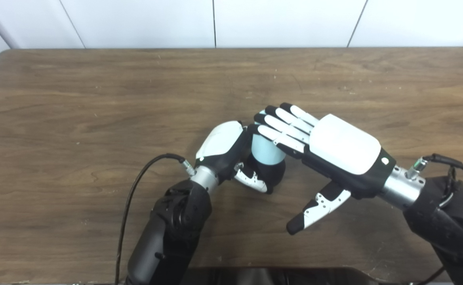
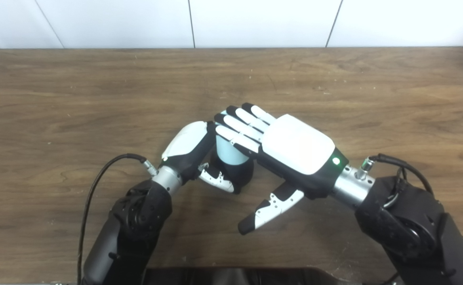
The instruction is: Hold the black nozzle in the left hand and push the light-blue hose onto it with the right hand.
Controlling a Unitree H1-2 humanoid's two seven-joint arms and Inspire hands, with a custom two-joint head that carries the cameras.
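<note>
The black nozzle [image 1: 274,174] stands on the wooden table [image 1: 96,99] near its middle, with the light-blue hose [image 1: 266,151] sitting on top of it. My left hand [image 1: 225,150] is wrapped around the nozzle from the left, thumb across its front. Flat over the hose's top lies my right hand [image 1: 334,146], fingers spread and straight, thumb hanging free below. The hose's upper end is hidden under those fingers.
White wall panels [image 1: 215,19] run behind the table's far edge. A black cable [image 1: 136,190] loops from my left wrist across the table's front left. Bare wood lies on all sides of the hands.
</note>
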